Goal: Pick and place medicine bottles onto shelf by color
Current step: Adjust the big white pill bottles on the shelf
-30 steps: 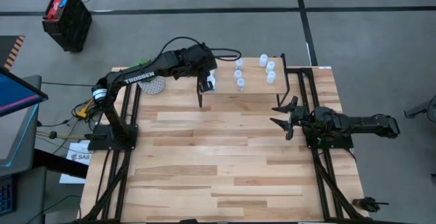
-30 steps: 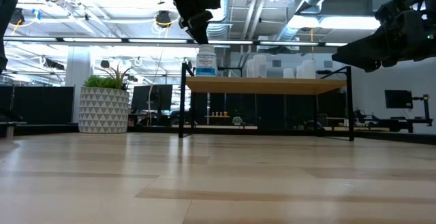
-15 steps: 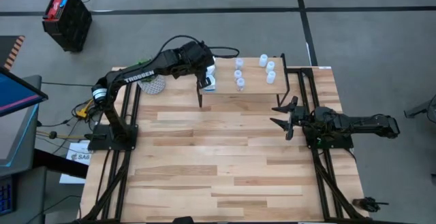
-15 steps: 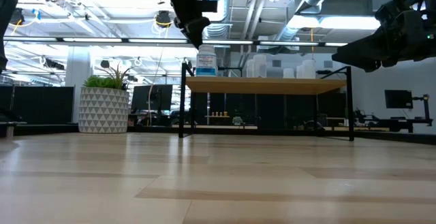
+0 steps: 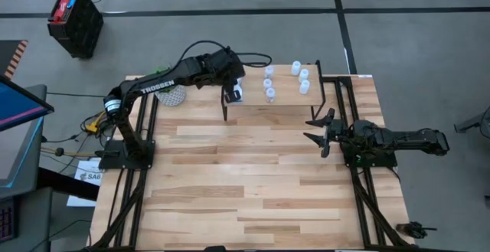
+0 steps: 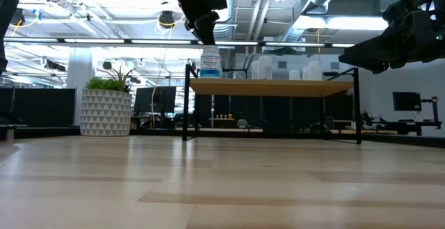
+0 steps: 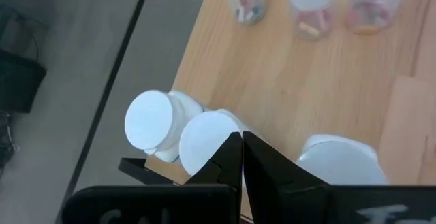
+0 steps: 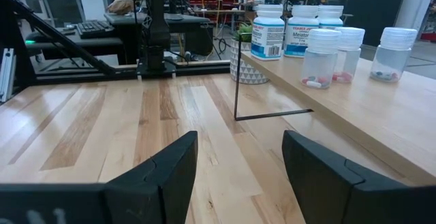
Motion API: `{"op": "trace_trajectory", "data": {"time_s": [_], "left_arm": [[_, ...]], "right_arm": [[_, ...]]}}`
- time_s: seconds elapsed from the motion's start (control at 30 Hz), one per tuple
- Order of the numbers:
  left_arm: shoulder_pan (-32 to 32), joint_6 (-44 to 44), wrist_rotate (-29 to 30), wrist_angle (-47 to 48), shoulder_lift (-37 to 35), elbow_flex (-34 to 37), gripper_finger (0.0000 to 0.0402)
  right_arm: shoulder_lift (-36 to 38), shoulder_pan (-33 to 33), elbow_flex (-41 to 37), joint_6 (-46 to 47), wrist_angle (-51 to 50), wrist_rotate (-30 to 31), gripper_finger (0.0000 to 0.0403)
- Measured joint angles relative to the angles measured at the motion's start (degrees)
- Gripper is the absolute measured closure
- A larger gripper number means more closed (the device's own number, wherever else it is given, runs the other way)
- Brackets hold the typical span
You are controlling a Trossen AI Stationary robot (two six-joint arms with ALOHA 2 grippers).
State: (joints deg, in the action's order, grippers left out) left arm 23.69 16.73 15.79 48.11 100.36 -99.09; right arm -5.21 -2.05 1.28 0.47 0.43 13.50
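Left gripper (image 5: 232,93): fingers shut tight, nothing btwn them; hovers just above the white bottles at shelf's left end, tips pointing down. In left wrist view (image 7: 242,157) the closed tips sit over the caps.
Right gripper (image 5: 318,132): jaws wide open, empty; off the table surface, at table's right side, near shelf's right legs, well apart from bottles.
Shelf (image 5: 285,99): at far edge of table, wood top, thin black legs; low view (image 6: 271,86).
White bottles (image 8: 269,32): three, w/ blue-white labels, upright, bunched at shelf's left end, caps seen in left wrist view (image 7: 148,120).
Clear bottles (image 5: 304,74): upright on shelf, right of the white ones, few pills inside (image 8: 319,50).
Plant pot (image 6: 106,111): on table, left of shelf.
Table (image 5: 230,175): plank top.
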Motion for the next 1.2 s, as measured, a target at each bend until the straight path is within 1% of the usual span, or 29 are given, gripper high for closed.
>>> {"op": "trace_trajectory", "data": {"time_s": [0.47, 0.67, 1.03, 1.2], "left_arm": [[0.3, -1.1, 1.7, 2.4, 0.0, 0.0, 0.0401], [0.3, -1.4, 5.8, 3.8, 0.0, 0.0, 0.0401], [0.2, -1.4, 8.1, 3.9, 0.0, 0.0, 0.0401], [0.2, -1.0, 13.9, 3.9, 0.0, 0.0, 0.0401]], "right_arm": [[0.0, 0.0, 0.0, 0.0, 0.0, 0.0, 0.0164], [0.0, 0.0, 0.0, 0.0, 0.0, 0.0, 0.0164], [0.0, 0.0, 0.0, 0.0, 0.0, 0.0, 0.0164], [0.0, 0.0, 0.0, 0.0, 0.0, 0.0, 0.0164]]}}
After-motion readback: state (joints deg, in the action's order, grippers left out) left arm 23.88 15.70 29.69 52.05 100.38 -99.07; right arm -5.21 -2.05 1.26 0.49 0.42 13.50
